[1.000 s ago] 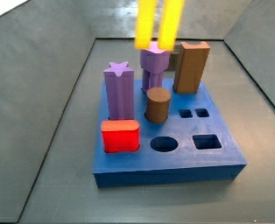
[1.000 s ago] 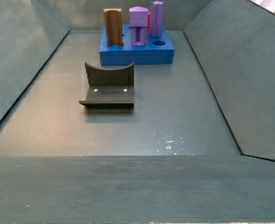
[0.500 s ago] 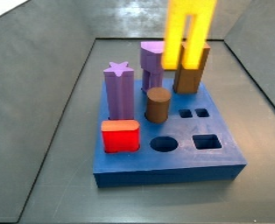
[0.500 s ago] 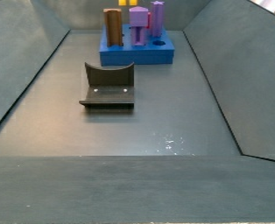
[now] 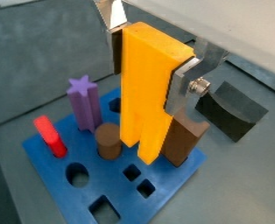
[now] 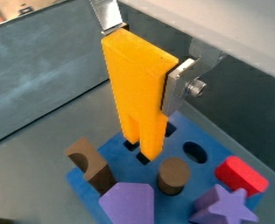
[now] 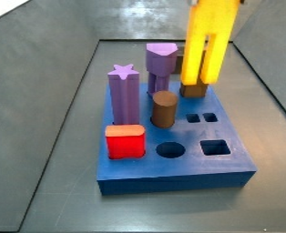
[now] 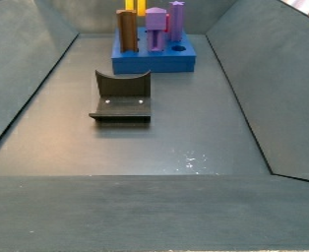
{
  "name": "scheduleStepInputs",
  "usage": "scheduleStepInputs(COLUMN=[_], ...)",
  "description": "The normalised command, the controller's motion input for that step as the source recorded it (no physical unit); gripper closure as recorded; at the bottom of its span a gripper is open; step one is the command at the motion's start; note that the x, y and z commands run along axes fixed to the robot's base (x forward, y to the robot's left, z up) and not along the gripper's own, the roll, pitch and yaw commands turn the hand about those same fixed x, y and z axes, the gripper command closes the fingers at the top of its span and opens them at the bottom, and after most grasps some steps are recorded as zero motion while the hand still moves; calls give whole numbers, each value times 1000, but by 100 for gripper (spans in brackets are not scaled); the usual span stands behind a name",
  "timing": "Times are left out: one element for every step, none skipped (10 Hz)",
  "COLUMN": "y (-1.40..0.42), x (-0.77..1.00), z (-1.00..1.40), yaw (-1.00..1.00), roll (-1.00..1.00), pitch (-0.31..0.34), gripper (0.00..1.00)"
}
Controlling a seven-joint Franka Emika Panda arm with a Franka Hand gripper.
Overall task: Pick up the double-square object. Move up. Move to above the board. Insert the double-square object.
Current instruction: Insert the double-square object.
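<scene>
My gripper is shut on the double-square object, a tall yellow block held upright; both wrist views show silver fingers on its two sides. In a side view the double-square object hangs above the back right of the blue board, its lower end just behind the two small square holes and in front of the brown rectangular block. In a wrist view its split lower end is above those holes. The gripper itself is out of frame in both side views.
On the board stand a purple star column, a purple peg, a brown cylinder and a red block. A round hole and a square hole are open. The fixture stands on the grey floor.
The double-square object has moved right and lower in the side view, from above the purple peg to in front of the brown rectangular block. The grip is unchanged.
</scene>
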Motion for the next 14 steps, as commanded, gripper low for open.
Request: scheduleStepInputs(y=[-214, -391, -383, -220, 0, 0, 0, 0, 0, 9, 0, 0, 0, 0], x=[797, 963, 971, 697, 337, 166, 169, 0, 0, -177, -251, -263, -123, -34], z=[-406, -443, -434, -329, -314, -351, -409, -340, -314, -231, -177, -200, -271, -360], yaw=[151, 0, 0, -11, -123, -66, 0, 0, 0, -3, 0, 0, 0, 0], roll=[286, 267, 256, 179, 159, 190, 156, 89, 49, 0, 0, 0, 4, 17], pitch=[23, 26, 23, 0, 56, 30, 0, -30, -54, -80, -116, -167, -141, -106], gripper=[100, 100, 100, 100, 100, 100, 100, 100, 100, 100, 100, 100, 100, 100])
